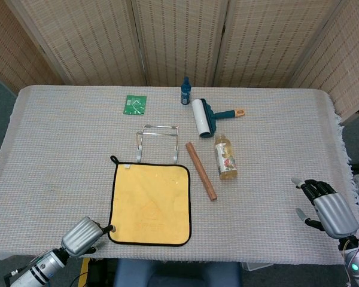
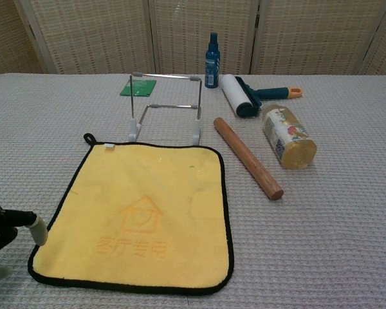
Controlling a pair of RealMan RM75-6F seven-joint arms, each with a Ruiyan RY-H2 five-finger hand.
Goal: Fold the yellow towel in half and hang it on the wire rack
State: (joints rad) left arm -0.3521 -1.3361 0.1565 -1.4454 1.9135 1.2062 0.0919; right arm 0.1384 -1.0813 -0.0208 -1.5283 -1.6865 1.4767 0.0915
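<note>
Yellow towel (image 1: 150, 203) lies flat and unfolded on the woven grey tablecloth (image 1: 60, 149), a plush square with black trim, a corner loop and an embossed house mark. One bent-wire rack (image 1: 157, 142) stands at its 12 o'clock, just beside the edge. At 2 o'clock lie one wooden dowel (image 1: 201, 170), one clear bottle (image 1: 225, 157), one lint roller (image 1: 204, 117), one blue spray bottle (image 1: 185, 91); one green card (image 1: 134, 104) at 11. Left hand (image 1: 84, 236), fingers curled, empty, sits at the towel's 8 o'clock corner. Right hand (image 1: 329, 209), fingers spread, holds nothing, well apart at 3.
</note>
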